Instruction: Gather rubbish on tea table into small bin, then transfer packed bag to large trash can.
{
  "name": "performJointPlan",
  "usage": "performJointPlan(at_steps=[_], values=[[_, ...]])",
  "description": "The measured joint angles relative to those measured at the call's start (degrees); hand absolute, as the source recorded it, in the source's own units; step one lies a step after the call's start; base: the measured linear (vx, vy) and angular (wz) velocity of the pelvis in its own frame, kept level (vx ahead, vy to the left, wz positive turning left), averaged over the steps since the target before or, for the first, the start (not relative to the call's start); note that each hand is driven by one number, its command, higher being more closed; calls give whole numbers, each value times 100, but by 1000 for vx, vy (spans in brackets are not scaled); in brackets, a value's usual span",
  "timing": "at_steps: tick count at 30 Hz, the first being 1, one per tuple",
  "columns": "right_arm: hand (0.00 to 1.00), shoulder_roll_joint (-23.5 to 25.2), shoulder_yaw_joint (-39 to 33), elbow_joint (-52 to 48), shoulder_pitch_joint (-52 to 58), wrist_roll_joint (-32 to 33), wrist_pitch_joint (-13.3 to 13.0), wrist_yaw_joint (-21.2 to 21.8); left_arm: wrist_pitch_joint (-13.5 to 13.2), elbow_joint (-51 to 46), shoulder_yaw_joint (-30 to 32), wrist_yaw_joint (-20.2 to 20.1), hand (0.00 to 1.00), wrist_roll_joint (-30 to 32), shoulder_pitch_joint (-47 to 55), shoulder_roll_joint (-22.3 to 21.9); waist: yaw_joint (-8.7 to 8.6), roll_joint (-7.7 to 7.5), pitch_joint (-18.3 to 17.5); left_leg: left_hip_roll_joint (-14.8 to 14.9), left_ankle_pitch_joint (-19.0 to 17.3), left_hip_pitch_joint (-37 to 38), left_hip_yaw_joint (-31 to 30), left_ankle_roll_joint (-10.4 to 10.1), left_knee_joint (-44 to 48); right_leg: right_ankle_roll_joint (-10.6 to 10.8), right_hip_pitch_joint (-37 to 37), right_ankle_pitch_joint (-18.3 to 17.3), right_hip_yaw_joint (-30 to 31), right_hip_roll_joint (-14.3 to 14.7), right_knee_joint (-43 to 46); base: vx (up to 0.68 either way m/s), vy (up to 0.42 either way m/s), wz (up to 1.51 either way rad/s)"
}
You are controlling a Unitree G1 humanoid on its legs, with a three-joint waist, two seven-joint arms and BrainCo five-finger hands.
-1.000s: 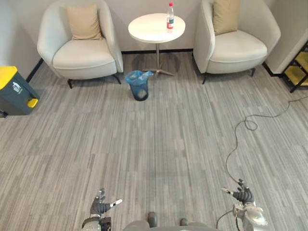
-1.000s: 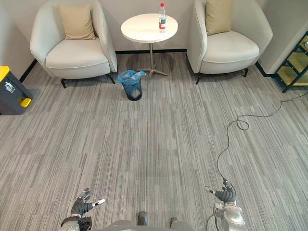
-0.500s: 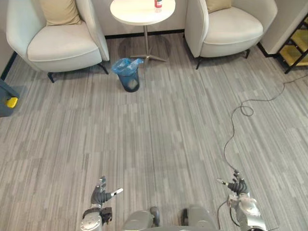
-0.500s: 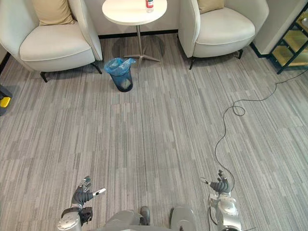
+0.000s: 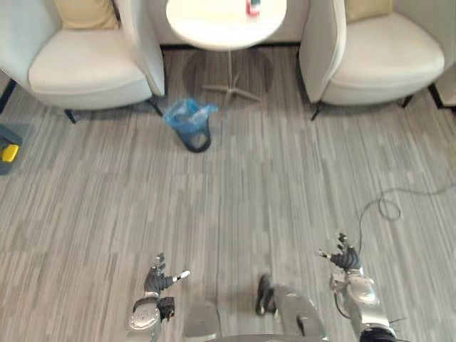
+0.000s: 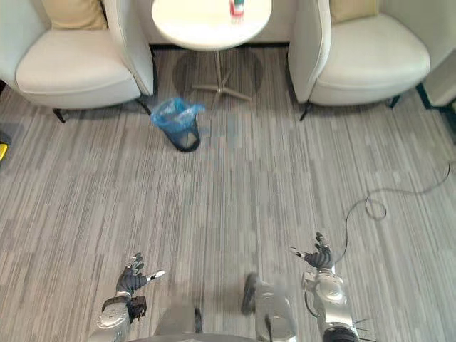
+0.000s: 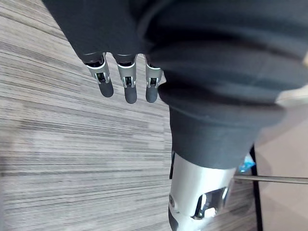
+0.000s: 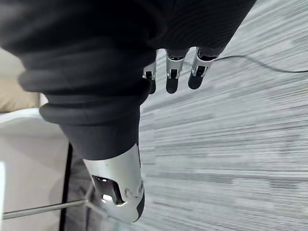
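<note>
Silver fingers on L hand (image 5: 158,279) & R hand (image 5: 344,258) spread apart, both empty, low over grey floor (image 5: 235,199), well short of tea table (image 5: 214,30). Bottle (image 5: 253,7) upright on table top. Small bin (image 5: 191,127) w/ blue bag on floor, just left of table foot. Trash can (image 5: 7,146) far left of table.

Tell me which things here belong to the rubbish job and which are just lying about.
Job: bottle on the tea table; small bin; large trash can at the left edge.
Just there: left armchair; right armchair.
</note>
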Motion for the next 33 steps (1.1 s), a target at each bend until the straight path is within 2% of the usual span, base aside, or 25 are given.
performJointPlan(at_steps=[1, 2, 3, 4, 5, 6, 7, 8, 10, 12, 14, 15, 16, 18, 19, 20, 21, 22, 23, 25, 28, 29, 30, 31, 33], values=[[0, -17, -26, 8, -7, 30, 1, -1, 0, -12, 4, 3, 0, 0, 3, -26, 45, 16, -9, -134, 180, -121, -45, -141, -833, 149, 189, -149, 60, -49, -76, 673, 101, -64], [0, -24, -70, 15, -2, 91, 6, -56, 0, -31, 5, 11, 0, 1, 136, -77, 127, 84, -30, -190, 724, -106, -135, -92, -1994, 295, 448, -374, 206, 10, -116, 691, 142, -60], [0, -23, -69, 26, 20, 95, 10, -97, -4, -64, 8, 16, 0, 1, 239, -85, 149, 232, -115, -121, 1021, -132, -248, 2, -2225, 355, 586, -531, 314, 76, -91, 736, 207, -79], [0, 78, -55, 216, 31, 96, 16, -130, 18, 13, 65, 31, 0, 2, 241, -30, 251, 47, -129, -195, 1276, -168, -168, 383, -1601, 558, 713, -870, 525, -136, 218, 745, 233, -60], [0, 109, -28, 365, 24, 89, 36, -112, 32, -9, 129, 74, 0, 1, 194, -67, 270, -168, -198, -303, 798, -196, 10, 446, -1225, 682, 446, -946, 678, -421, 948, 744, 228, -48], [0, 122, -29, 399, 23, 89, 42, -108, 31, -37, 120, 93, 0, 1, 203, -81, 271, -207, -217, -314, 606, -160, 67, 521, -1075, 763, 273, -906, 773, -498, 1444, 724, 228, -25], [0, 170, -30, 401, 32, 87, 43, -106, 44, -32, 116, 100, 0, -13, 206, -78, 248, -242, -209, -336, 288, 56, 108, 634, -845, 1270, -100, -610, 838, -661, 2638, 703, 219, -18], [0, 239, -23, 460, 32, 88, 43, -103, 62, -29, 118, 112, 0, -48, 204, -30, 206, -278, -188, -386, -5, 459, 118, 661, -813, 1485, -438, -576, 766, -803, 3873, 693, 200, -13], [0, 285, 56, 589, 51, 85, 70, -92, 60, -32, 126, 137, 0, -124, 226, 16, 186, -265, -181, -397, -244, 1322, 127, 670, -1098, 1177, -792, -710, 268, -1032, 4800, 684, 140, -11], [0, 292, 198, 572, 44, 82, 62, -80, 39, -69, 132, 140, 0, -215, 213, 70, 96, -253, -209, -395, -276, 2014, 98, 650, -1677, 913, -1391, -831, -199, -1088, 4787, 501, 67, -6], [0, 285, 253, 571, -18, 78, 57, -70, 9, -61, 141, 135, 0, -270, 168, 107, 29, -265, -222, -371, -301, 2412, 71, 592, -2058, 862, -2061, -855, -383, -1027, 3997, 516, -6, 13], [0, 242, 247, 649, -2, 78, 66, -67, 8, 4, 152, 133, 0, -270, 151, 88, -52, -235, -201, -343, -338, 2702, -26, 525, -2248, 892, -2397, -711, -297, -852, 2781, 459, -41, 28], [0, 224, 241, 676, 20, 78, 77, -68, 9, 33, 154, 134, 0, -270, 136, 81, -63, -221, -190, -322, -359, 2807, -70, 487, -2301, 889, -2479, -520, -159, -753, 2246, 594, -90, 47], [0, 227, 227, 690, 142, 59, 167, -85, 7, 82, 164, 143, 0, -269, 95, 87, -121, -207, -193, -207, -560, 3160, -347, 130, -2376, 831, -2408, 1050, 446, -322, 958, 521, -128, 73], [0, 206, 227, 690, 165, 17, 169, -83, 0, 123, 165, 143, 0, -266, 73, 63, -153, -166, -209, -133, -621, 3212, -449, 31, -2319, 636, -2363, 1255, 517, -264, 989, 554, -215, 69], [0, 156, 226, 669, 152, -96, 183, -88, -2, 163, 165, 149, 0, -266, 60, -10, -157, -31, -302, 67, -640, 3090, -588, -44, -2065, 496, -2379, 1184, 354, -167, 1124, 536, -222, 40], [0, 155, 233, 636, 103, -132, 182, -88, -1, 172, 162, 151, 0, -267, 53, -21, -156, -21, -307, 116, -593, 2942, -617, -123, -1811, 448, -2385, 1100, 263, -162, 1186, 620, -263, 41], [0, 152, 238, 592, 18, -144, 176, -94, 7, 202, 148, 150, 0, -269, 11, -67, -194, 25, -282, 237, -403, 2609, -617, -366, -1059, 379, -2241, 986, 99, -141, 1181, 544, -213, 60], [0, 125, 252, 537, 36, -141, 177, -109, 12, 264, 116, 128, 0, -281, -55, -177, -161, 80, -233, 393, 172, 2112, -581, -359, 280, 311, -1712, 889, -34, -131, 938, 527, -184, 61], [0, 166, 255, 442, 81, -138, 161, -146, 0, 288, 50, 119, 0, -290, -50, -215, -62, 54, -205, 574, 8, 1909, -311, -179, 820, 304, -1111, 884, -48, -159, 644, 365, -79, 36], [0, 193, 165, 267, 56, -137, 70, -235, -33, 281, -17, 109, 0, -394, -74, -221, -47, -33, -168, 671, -66, 1386, 23, -282, 194, 339, -580, 865, -237, -370, 320, 308, -1, 24], [0, 176, 111, 134, 58, -138, 58, -242, -41, 283, -18, 111, 0, -393, -70, -221, -47, 26, -188, 660, 43, 1233, 69, -343, -655, 499, -507, 765, -308, -425, 297, 257, 119, 16], [0, 95, 83, -10, 112, -143, 43, -244, -42, 290, -51, 112, 0, -393, -32, -255, -59, 263, -249, 709, 1008, 1206, 65, -359, -1675, 742, -416, 598, -356, -315, 296, 260, 145, 14], [0, 69, 49, -72, 132, -146, 33, -245, -46, 303, -78, 112, 0, -392, -33, -265, -44, 372, -261, 744, 960, 1199, 52, -173, -1764, 842, -351, 471, -347, -242, 305, 287, 176, 42], [0, 176, -9, -143, 180, -218, 41, -263, -62, 398, -114, 117, 0, -392, -132, -185, -35, 154, -227, 419, 985, 1304, -2, -147, -1941, 926, -304, 382, -360, -545, 340, 213, 144, 47]])
